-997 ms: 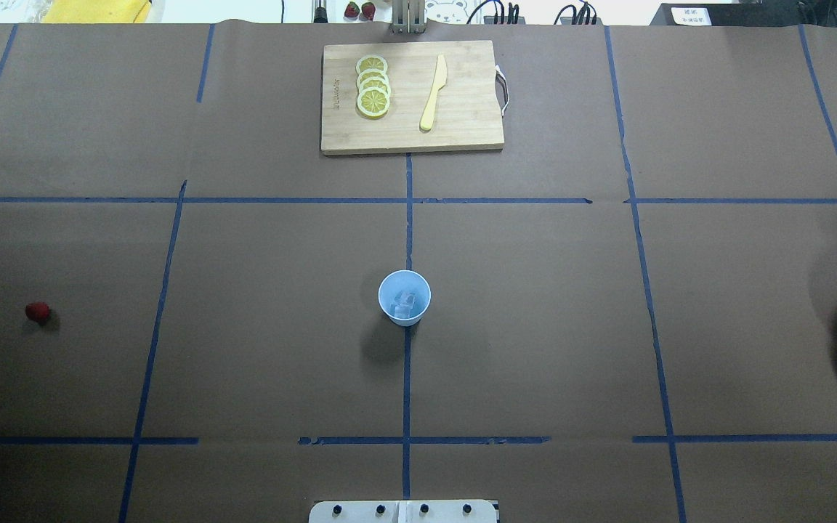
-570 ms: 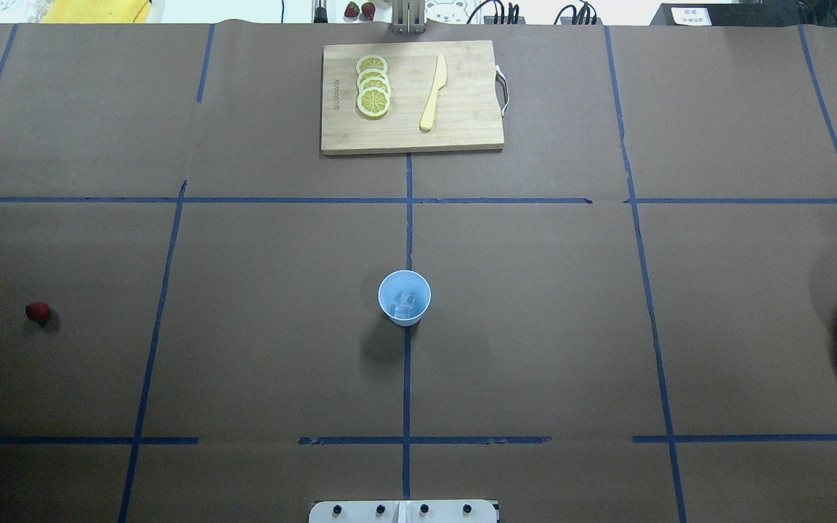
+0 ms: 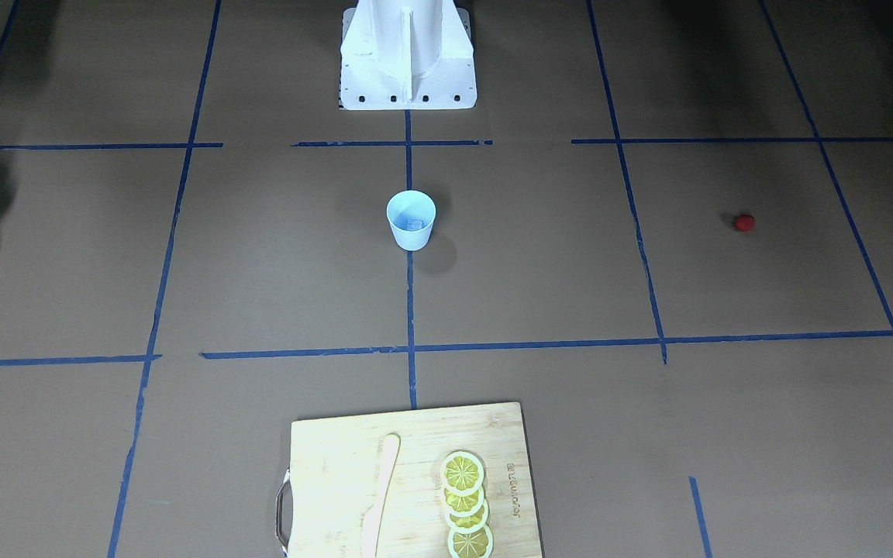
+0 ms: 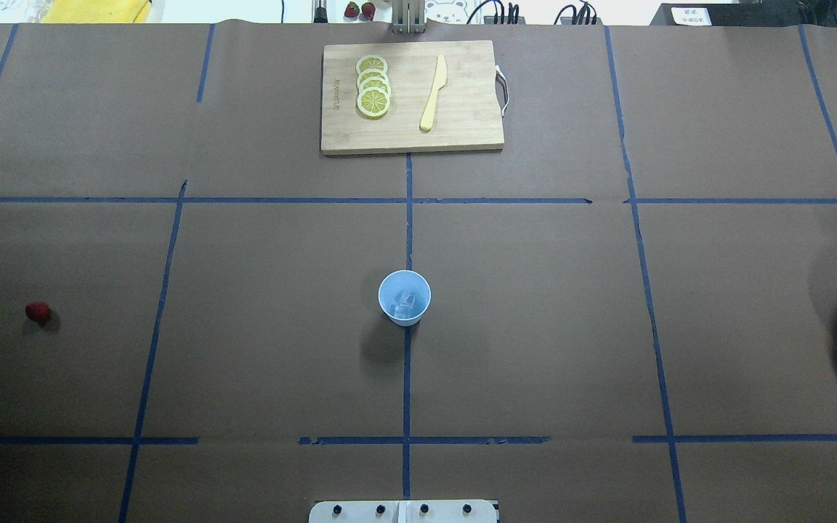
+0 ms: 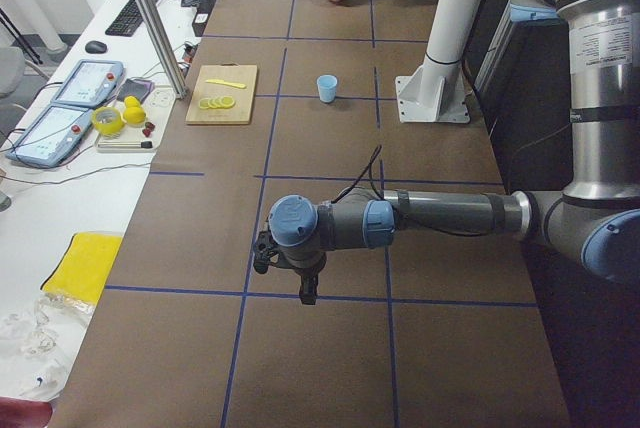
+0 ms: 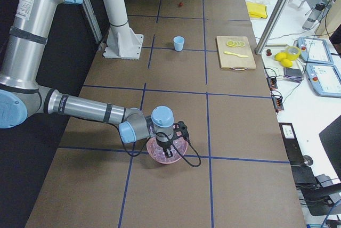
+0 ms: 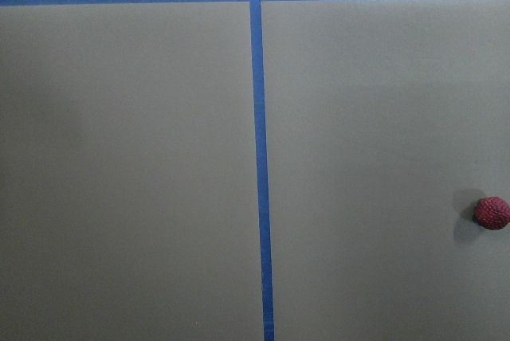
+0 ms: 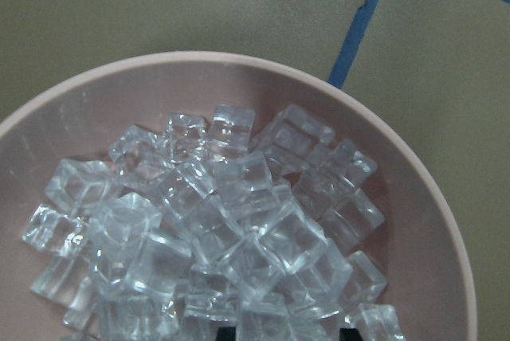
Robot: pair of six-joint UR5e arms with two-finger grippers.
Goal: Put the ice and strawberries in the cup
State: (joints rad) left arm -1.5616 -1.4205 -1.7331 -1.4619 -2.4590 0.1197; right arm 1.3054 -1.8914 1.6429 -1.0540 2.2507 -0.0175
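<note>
Ice (image 8: pixel 215 221), in clear glassy cubes with rounded edges, is heaped in a smooth round pink bowl (image 8: pixel 119 94) at the right end of the bench (image 4: pixel 535 327). A cube or two is seen inside the tapered light blue plastic cup (image 4: pixel 388 289) at the middle, while the small dimpled red strawberry (image 4: pixel 38 312) is seen on the matte brown paper, well apart to the cup's left. Both arms are stretched out low and level, the right fingers (image 6: pixel 169 144) pointed down at the bowl and the left fingers (image 5: pixel 307 288) down above the bench; the right pair is partly open, closing, and whether the left pair is apart or together cannot be told.
</note>
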